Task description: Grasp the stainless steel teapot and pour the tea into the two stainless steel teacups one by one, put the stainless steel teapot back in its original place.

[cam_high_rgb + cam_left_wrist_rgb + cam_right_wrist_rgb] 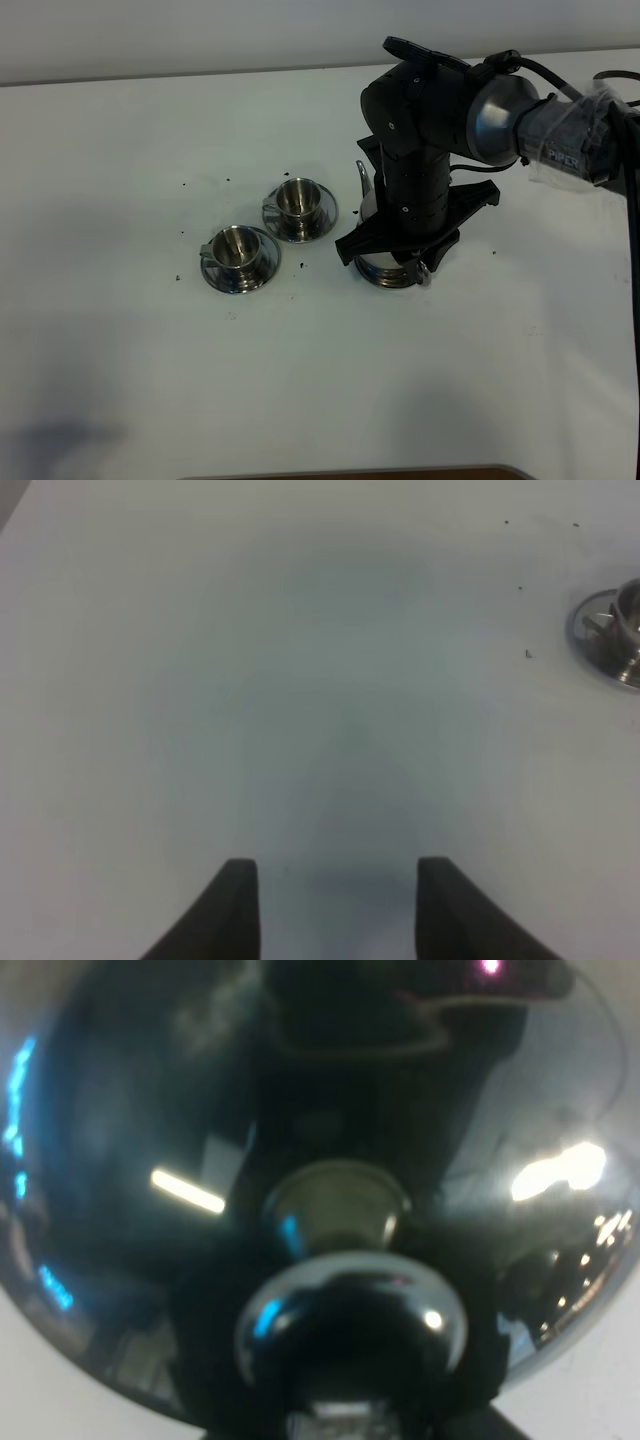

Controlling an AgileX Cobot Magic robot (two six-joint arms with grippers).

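Two cups: the two stainless steel teacups [268,232] sit on saucers to the left of the pot, one nearer the pot at about 10 o'clock, the other further out at about 9 o'clock; both look dry inside (no dark liquid visible).
Pot: the stainless steel teapot [385,268] stands on the bench [120,380] under the right arm, its base and thin spout showing past the wrist.
Right claw [400,262]: down over the pot, the lid knob filling its wrist view; its jaws are nearly shut, most likely clamped on part of the pot.
Left claw [338,910]: fingers apart, holding nothing, over bare bench with one saucer rim at the frame edge.
Stage: probably the grasp, nothing poured.
Risk: a grip on the polished lid knob instead of the loop handle could slip or lift the lid alone.
Risk: a tilt begun before the spout is over a cup would spill onto the bench.
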